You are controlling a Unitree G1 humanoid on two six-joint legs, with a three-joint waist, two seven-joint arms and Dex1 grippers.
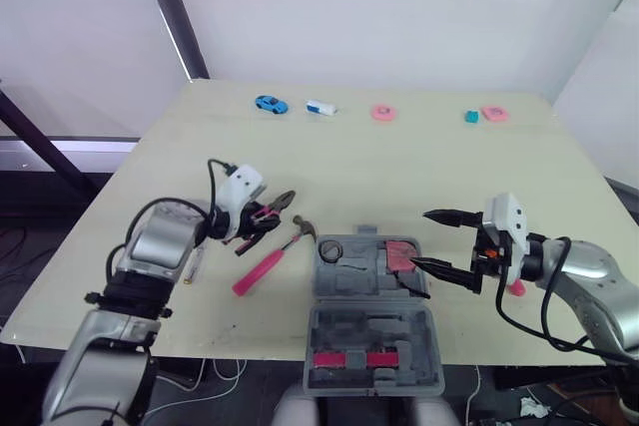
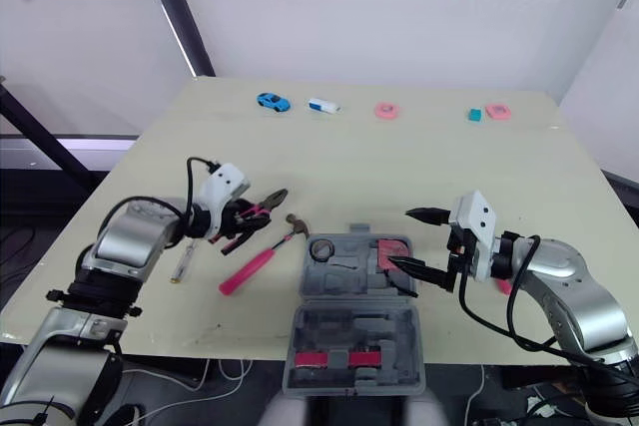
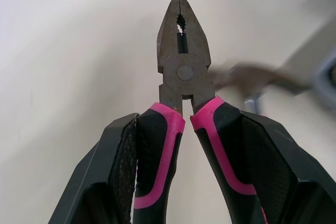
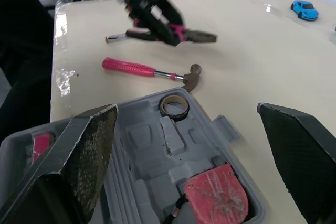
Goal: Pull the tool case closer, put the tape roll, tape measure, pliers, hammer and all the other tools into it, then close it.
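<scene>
- Grey plastic tool case lies nearest, open; right gripper beside it, fingers apart.
- With left gripper fingers clamped on pink-handled steel pliers, hand them over to the right gripper.

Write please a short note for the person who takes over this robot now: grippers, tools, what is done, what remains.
Left gripper shut on the pliers, by their handles, over the table left of the case.
Right gripper open, empty, by the case's right side.
Case open at the near table edge; tape roll and tape measure are in it.
Hammer and a thin tool, maybe a screwdriver, lie on the table left of the case.
Remaining: pliers, hammer and thin tool into the case, then close it.
</scene>
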